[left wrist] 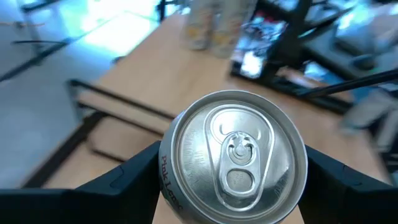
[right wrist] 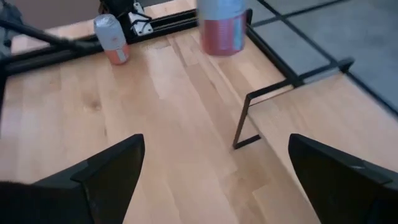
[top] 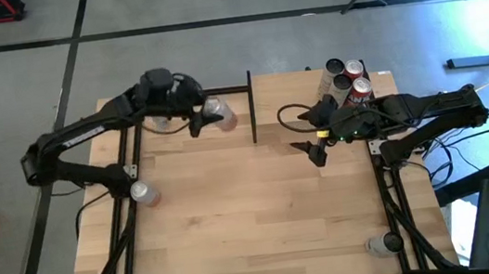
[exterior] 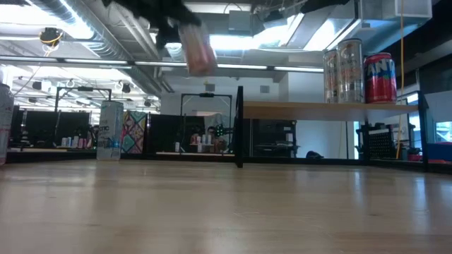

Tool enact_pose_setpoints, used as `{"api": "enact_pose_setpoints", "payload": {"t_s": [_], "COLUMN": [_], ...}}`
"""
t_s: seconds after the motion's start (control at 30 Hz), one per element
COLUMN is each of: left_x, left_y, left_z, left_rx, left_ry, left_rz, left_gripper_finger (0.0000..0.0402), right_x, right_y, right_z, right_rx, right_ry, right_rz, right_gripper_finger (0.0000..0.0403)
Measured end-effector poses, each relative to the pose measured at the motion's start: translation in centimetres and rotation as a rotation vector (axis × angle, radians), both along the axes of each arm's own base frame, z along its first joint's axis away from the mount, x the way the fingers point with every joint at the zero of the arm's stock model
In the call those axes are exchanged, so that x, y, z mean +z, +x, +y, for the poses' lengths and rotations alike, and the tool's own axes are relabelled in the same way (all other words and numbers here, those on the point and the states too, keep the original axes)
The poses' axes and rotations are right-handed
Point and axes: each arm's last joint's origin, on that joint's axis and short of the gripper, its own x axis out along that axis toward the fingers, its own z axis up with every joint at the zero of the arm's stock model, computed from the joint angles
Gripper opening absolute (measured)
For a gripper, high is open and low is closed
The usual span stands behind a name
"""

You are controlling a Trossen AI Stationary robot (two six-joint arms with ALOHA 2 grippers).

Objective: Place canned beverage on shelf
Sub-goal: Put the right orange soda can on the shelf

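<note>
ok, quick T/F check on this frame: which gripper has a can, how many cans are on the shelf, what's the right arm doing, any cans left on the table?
1. The left gripper holds a can. True.
2. The held can already rests on the shelf. False: it is in the air, beside the shelf's left edge.
3. The right gripper is open and empty. True.
4. The shelf is bare. False: four cans stand at its far right end.
5. A can stands near the table's left edge. True.

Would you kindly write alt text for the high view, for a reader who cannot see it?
The left gripper holds a pink can above the table, near the shelf that carries four cans. The right gripper waits open beside the shelf.
</note>
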Motion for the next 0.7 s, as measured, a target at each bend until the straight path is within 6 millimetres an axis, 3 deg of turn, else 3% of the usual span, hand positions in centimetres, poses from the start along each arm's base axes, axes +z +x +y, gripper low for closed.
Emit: {"api": "enact_pose_setpoints", "payload": {"t_s": [0.17, 0.4, 0.53, 0.7], "left_x": [1.7, 5.0, 4.4, 1.2], "left_y": [1.2, 4.7, 7.8, 12.0], "left_z": [-4.2, -9.2, -11.1, -12.4], "left_rx": [-0.036, -0.041, -0.06, -0.079], "left_ry": [-0.049, 0.011, 0.028, 0.037], "left_rz": [-0.063, -0.088, -0.015, 0.09], "left_gripper_finger": [0.0271, 0.0271, 0.0272, 0.0273], "right_x": [0.4, 2.1, 2.2, 1.4], "right_y": [-0.5, -3.3, -4.0, -4.2], "right_z": [0.0, -0.2, -0.2, -0.3], "right_rx": [0.049, 0.14, 0.185, 0.189], "right_ry": [-0.043, -0.002, 0.007, -0.005], "right_rz": [0.001, -0.075, -0.06, 0.034], "right_gripper_finger": [0.0386, 0.0386, 0.0386, 0.0386]}}
